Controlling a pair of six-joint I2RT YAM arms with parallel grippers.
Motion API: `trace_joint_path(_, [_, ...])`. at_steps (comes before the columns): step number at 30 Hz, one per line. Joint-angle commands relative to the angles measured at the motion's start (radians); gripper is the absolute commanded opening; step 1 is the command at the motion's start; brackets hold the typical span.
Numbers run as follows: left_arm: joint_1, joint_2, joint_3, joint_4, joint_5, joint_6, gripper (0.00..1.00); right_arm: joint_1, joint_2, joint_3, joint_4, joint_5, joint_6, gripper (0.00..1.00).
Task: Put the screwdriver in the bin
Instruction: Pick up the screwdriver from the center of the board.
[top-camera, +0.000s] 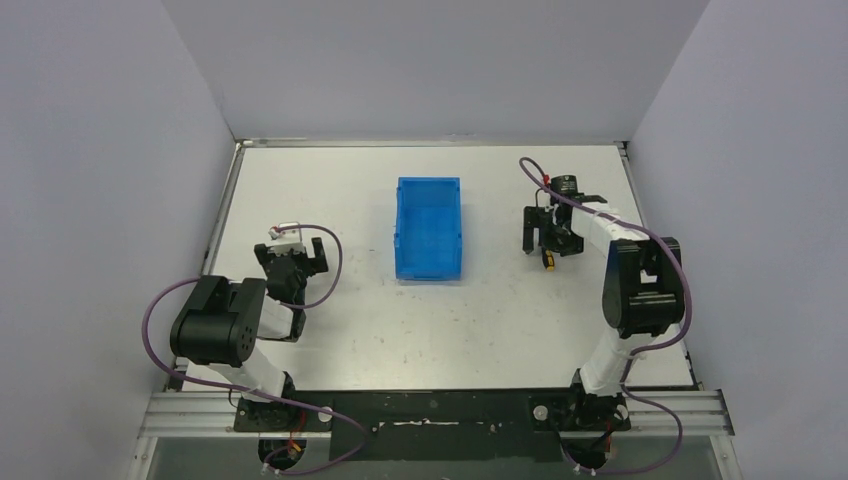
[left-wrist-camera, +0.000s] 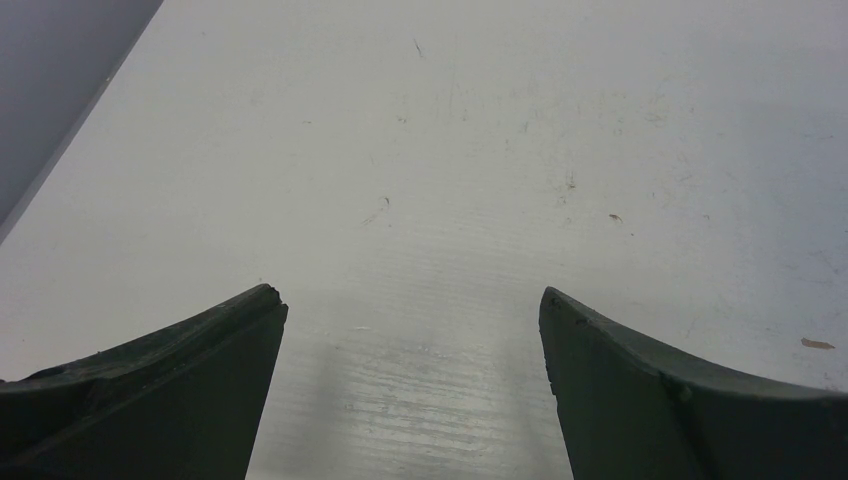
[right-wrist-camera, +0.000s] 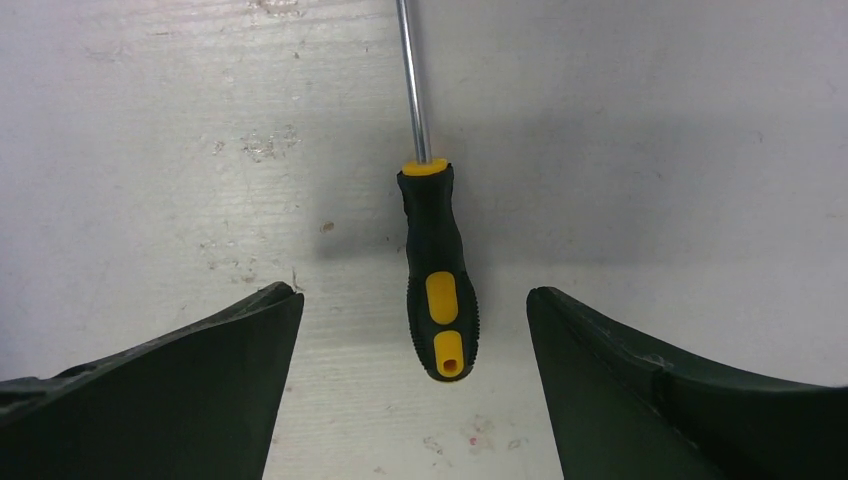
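1. Wide apart, the right fingers sit low over the bench, one on each side of the handle of the screwdriver. Neither touches it, and they hold nothing.
2. On the other side, the left fingers are spread just as wide over bare bench, with nothing between them.
3. That screwdriver lies flat to the right of the bin, butt end toward the wrist and shaft pointing away. The handle looks a little off-centre in the gap, so one finger may reach it first and push or roll the rounded grip aside instead of pinching it.
4. A hold this near the butt leaves the whole shaft out front, so I'd expect the tool to droop nose-down or slip.
5. Farther off, the bin stands well apart from the tool. If it is carried too low, a drooping tip could catch the upright wall and shove the bin.
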Motion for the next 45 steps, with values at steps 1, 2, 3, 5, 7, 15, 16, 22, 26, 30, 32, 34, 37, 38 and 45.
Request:
trace_joint_path(1, [0.001, -0.012, 0.010, 0.030, 0.004, 0.004, 0.97, -0.008, 0.029, 0.002, 0.050, 0.001, 0.007, 0.83])
trace_joint_path(2, [0.001, -0.013, 0.010, 0.029, 0.005, 0.004, 0.97, -0.009, 0.036, 0.002, 0.049, 0.001, 0.007, 0.82])
trace_joint_path(3, [0.001, -0.013, 0.010, 0.028, 0.004, 0.004, 0.97, -0.010, 0.040, 0.001, 0.049, 0.002, 0.007, 0.80])
trace_joint_path(5, [0.001, -0.013, 0.010, 0.029, 0.004, 0.004, 0.97, -0.011, 0.040, -0.002, 0.051, 0.004, 0.008, 0.78])
trace_joint_path(7, [0.001, -0.012, 0.010, 0.028, 0.004, 0.004, 0.97, -0.011, 0.041, -0.001, 0.049, 0.006, 0.008, 0.77])
trace_joint_path(15, [0.001, -0.012, 0.010, 0.029, 0.004, 0.004, 0.97, -0.015, 0.068, 0.007, 0.030, 0.014, 0.009, 0.49])
trace_joint_path(16, [0.001, -0.012, 0.010, 0.029, 0.004, 0.004, 0.97, -0.015, 0.069, 0.009, 0.028, 0.014, 0.008, 0.42])
trace_joint_path(22, [0.000, -0.012, 0.010, 0.029, 0.004, 0.004, 0.97, -0.015, 0.042, 0.021, 0.012, 0.017, 0.008, 0.23])
trace_joint_path(26, [0.001, -0.013, 0.010, 0.028, 0.004, 0.004, 0.97, -0.015, 0.015, 0.042, -0.013, 0.020, 0.010, 0.15])
trace_joint_path(30, [0.001, -0.012, 0.010, 0.028, 0.004, 0.004, 0.97, -0.010, -0.031, 0.051, -0.038, 0.021, 0.020, 0.15])
trace_joint_path(32, [0.001, -0.013, 0.010, 0.029, 0.004, 0.004, 0.97, -0.010, -0.062, 0.058, -0.054, 0.023, 0.024, 0.14])
trace_joint_path(34, [0.000, -0.013, 0.010, 0.029, 0.004, 0.003, 0.97, -0.011, -0.084, 0.073, -0.076, 0.026, 0.025, 0.14])
trace_joint_path(37, [0.001, -0.013, 0.010, 0.028, 0.004, 0.004, 0.97, -0.010, -0.115, 0.111, -0.116, 0.032, 0.022, 0.14])
trace_joint_path(38, [0.001, -0.013, 0.010, 0.028, 0.004, 0.004, 0.97, -0.010, -0.123, 0.128, -0.132, 0.034, 0.022, 0.14])
trace_joint_path(45, [0.001, -0.013, 0.010, 0.029, 0.004, 0.004, 0.97, -0.010, -0.185, 0.254, -0.237, 0.042, 0.028, 0.14])
